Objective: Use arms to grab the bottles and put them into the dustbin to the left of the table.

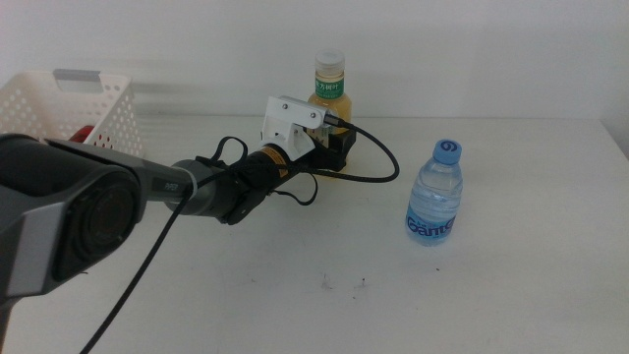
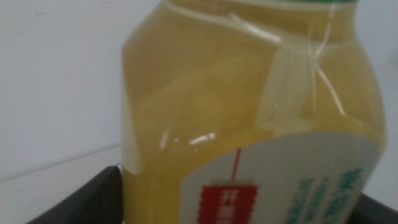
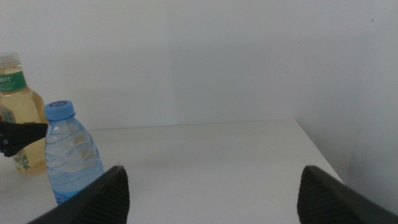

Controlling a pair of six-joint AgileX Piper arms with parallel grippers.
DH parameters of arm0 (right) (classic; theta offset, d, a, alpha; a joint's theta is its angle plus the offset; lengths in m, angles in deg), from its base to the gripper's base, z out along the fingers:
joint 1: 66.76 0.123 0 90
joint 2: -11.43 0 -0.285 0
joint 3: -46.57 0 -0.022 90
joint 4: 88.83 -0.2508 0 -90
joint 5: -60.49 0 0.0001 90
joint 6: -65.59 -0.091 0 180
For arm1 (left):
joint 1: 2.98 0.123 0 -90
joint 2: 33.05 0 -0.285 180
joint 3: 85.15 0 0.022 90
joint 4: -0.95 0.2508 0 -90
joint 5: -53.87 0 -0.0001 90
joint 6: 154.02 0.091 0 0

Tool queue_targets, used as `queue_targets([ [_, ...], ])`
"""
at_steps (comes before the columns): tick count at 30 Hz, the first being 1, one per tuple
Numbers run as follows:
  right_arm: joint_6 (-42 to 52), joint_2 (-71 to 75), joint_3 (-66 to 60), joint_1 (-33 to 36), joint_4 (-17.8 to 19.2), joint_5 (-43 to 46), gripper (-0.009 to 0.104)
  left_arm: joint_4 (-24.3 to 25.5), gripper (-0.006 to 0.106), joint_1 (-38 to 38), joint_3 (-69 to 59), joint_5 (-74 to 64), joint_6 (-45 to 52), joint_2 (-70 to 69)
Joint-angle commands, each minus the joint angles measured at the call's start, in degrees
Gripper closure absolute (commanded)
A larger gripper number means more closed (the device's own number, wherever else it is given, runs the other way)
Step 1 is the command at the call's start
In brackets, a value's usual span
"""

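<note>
The yellow tea bottle [image 1: 329,88] with a white cap stands upright at the back of the table [image 1: 295,295]. My left gripper [image 1: 337,149] reaches in from the left, open, with a jaw on each side of the bottle's lower body. In the left wrist view the tea bottle [image 2: 249,106] fills the space between the jaws of the left gripper [image 2: 242,202]. The clear blue-capped water bottle [image 1: 434,194] stands to the right, untouched. The white dustbin [image 1: 59,108] sits at the far left with something red [image 1: 84,133] inside. My right gripper [image 3: 211,186] is open and holds nothing, short of the water bottle [image 3: 71,155].
A black cable [image 1: 378,162] loops from the left wrist across the table beside the tea bottle. The table's right edge [image 1: 617,147] lies beyond the water bottle. Small dark specks [image 1: 324,285] mark the front of the tabletop.
</note>
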Motion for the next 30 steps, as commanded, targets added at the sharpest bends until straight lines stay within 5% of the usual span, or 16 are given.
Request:
queue_targets([
  [1,0.3,0.24,-0.23,-0.46,0.54,0.37,0.002,-1.83,0.007,-0.14,1.68,-0.24,-0.46,1.1],
  [11,0.3,0.24,-0.23,-0.46,0.54,0.37,0.002,-2.55,0.015,-0.19,5.37,-3.09,-0.07,3.3],
  [13,0.3,0.24,-0.23,-0.46,0.54,0.37,0.002,-2.55,0.027,-0.19,5.37,-3.27,-0.07,3.3],
  [16,0.3,0.24,-0.23,-0.46,0.54,0.37,0.002,-1.02,0.06,-0.09,5.37,-3.27,-0.52,2.86],
  [21,0.3,0.24,-0.23,-0.46,0.54,0.37,0.002,5.82,0.102,-0.09,1.86,-11.01,-0.52,-3.65],
  [30,0.3,0.24,-0.23,-0.46,0.54,0.37,0.002,3.83,0.102,0.23,-19.67,-17.77,-1.77,-26.54],
])
